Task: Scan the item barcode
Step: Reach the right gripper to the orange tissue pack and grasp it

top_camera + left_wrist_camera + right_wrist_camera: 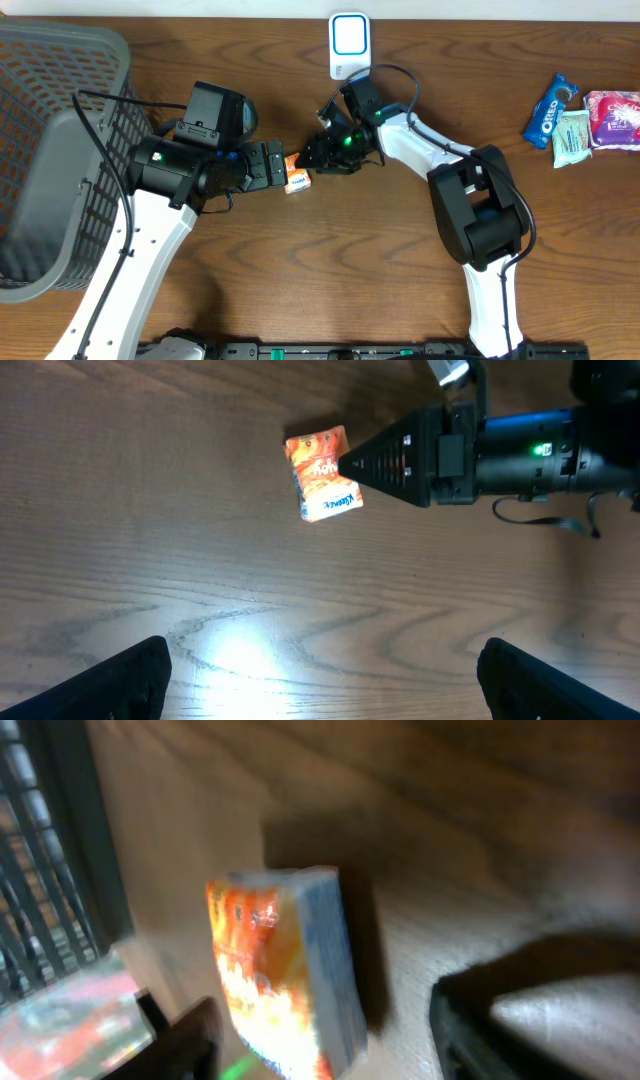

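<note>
BENCH, MID-PICK: A small orange packet is lying on the wooden bench between the 2 arms, near the middle and not far from the white scanner standing at the far edge.

The right gripper is angling down onto the packet from the scanner side, with its jaws apart on either side of it. The right wrist view is showing 1 finger just beside the orange face and a strip of bare wood before the other, so nothing is clamped yet. That low, slanted approach is looking like a bid to pinch the packet across its narrow sides, leaving the printed faces free to present to the scanner.

The left gripper is hanging just beside the packet on the opposite side, jaws spread wide and holding nothing. It is apparently waiting clear of the pick.

A grey basket is sitting at the left edge, probably there for scanned goods. 3 more snacks are waiting at the far right, well apart from the action.

No view is showing where the barcode sits, and the scan itself is not yet begun.
</note>
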Robot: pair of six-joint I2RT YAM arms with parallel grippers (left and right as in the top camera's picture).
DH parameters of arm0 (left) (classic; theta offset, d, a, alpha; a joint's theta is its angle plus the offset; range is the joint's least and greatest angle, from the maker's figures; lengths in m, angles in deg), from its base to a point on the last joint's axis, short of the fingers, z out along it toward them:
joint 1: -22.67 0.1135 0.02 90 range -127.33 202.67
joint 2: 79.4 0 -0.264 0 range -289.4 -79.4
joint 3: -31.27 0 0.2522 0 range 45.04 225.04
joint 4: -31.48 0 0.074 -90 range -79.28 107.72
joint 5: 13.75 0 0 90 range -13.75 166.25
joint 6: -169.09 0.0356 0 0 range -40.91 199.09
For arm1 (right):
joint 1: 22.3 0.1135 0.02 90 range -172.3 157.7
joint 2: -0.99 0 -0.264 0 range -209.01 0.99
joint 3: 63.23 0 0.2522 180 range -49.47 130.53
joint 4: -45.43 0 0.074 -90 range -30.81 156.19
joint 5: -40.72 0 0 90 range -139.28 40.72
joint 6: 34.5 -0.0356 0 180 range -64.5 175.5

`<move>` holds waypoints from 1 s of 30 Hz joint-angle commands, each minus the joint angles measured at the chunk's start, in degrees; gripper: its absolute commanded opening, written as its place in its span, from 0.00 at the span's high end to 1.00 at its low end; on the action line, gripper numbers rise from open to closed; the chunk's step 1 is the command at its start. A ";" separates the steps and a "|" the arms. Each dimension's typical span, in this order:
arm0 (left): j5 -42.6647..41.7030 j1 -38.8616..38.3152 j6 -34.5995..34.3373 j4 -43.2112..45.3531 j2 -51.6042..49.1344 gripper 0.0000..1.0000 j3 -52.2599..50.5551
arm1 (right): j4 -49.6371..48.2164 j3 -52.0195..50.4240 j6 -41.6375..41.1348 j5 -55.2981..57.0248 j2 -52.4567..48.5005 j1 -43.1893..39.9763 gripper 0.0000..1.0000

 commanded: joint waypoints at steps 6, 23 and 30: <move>0.74 0.20 0.11 -0.15 0.09 0.02 0.35 | -2.99 -5.46 -4.83 2.54 -0.90 2.93 0.44; 0.74 0.20 0.11 -0.15 0.09 0.02 0.35 | -6.99 -5.31 -2.32 -10.69 -0.17 -1.07 0.99; 0.72 0.20 0.11 -0.15 0.09 0.02 0.35 | -8.13 -5.33 11.26 -37.94 -0.11 -9.68 0.99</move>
